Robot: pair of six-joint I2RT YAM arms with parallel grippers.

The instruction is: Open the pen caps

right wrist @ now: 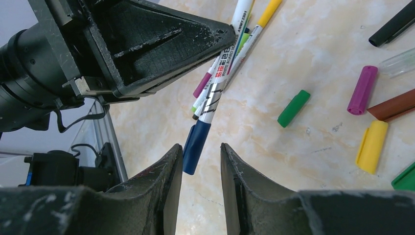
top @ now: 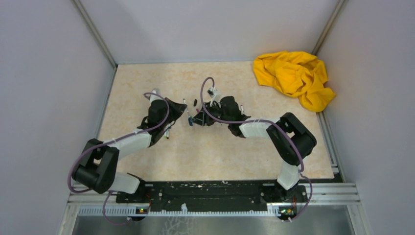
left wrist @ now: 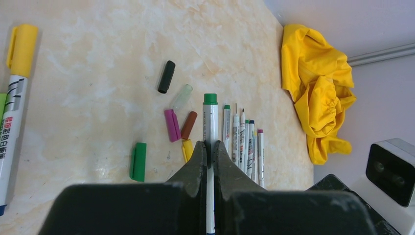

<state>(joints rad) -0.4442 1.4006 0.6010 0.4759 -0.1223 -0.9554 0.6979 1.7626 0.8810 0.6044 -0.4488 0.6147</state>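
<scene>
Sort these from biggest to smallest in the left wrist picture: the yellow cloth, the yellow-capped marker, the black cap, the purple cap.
1. yellow cloth, which covers the most.
2. yellow-capped marker, long but thin, running off the picture's edge.
3. black cap and purple cap: they look alike, so I won't rank them.

Table (top: 210, 156): beige marbled top, grey walls (top: 210, 29) on three sides, metal strips in far corners. Yellow cloth (top: 293, 76) crumpled in far right corner, close against right wall, well apart from pens. Thin white pens (left wrist: 242, 142) lie side by side near table middle, parallel, barrels printed. Thick white marker (left wrist: 12, 132) with black lettering lies apart from them, at left edge of left wrist view. Slotted aluminium rail (top: 337, 193) runs along near table edge.
</scene>
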